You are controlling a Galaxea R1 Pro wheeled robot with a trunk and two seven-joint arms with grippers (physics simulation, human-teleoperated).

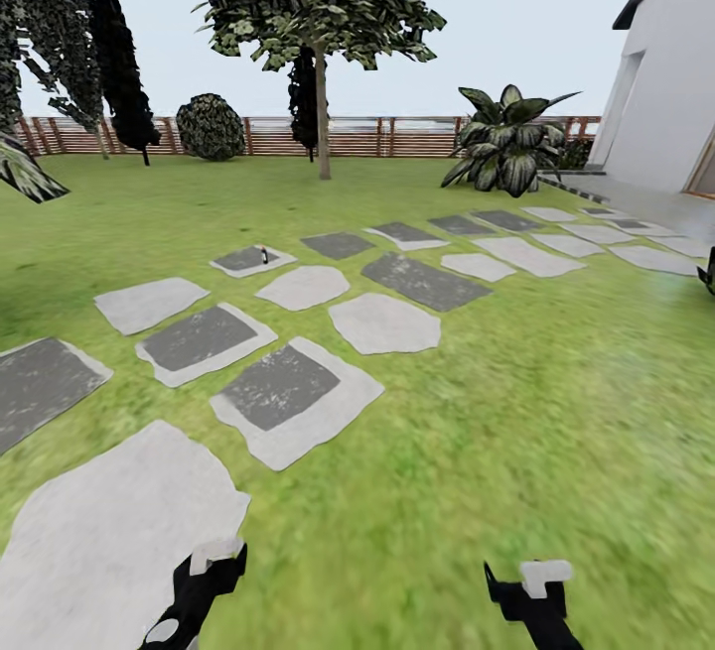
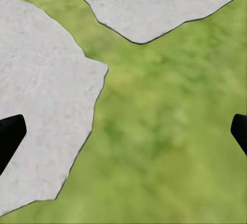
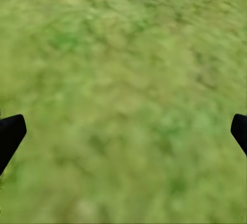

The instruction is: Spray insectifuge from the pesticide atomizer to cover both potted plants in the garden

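The pesticide atomizer [image 1: 264, 255] is seen as a tiny slim dark upright shape with a pale top, stood far ahead on a dark stepping stone [image 1: 252, 260] in the lawn [image 1: 516, 412]; its detail cannot be made out. Both the left gripper [image 2: 123, 134] and right gripper [image 3: 123, 134] are held spread wide, nothing between the fingers.

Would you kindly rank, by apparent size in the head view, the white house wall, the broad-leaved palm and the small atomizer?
1. White house wall
2. Broad-leaved palm
3. Small atomizer, on a stepping stone

Differing distances make true sizes unsure.
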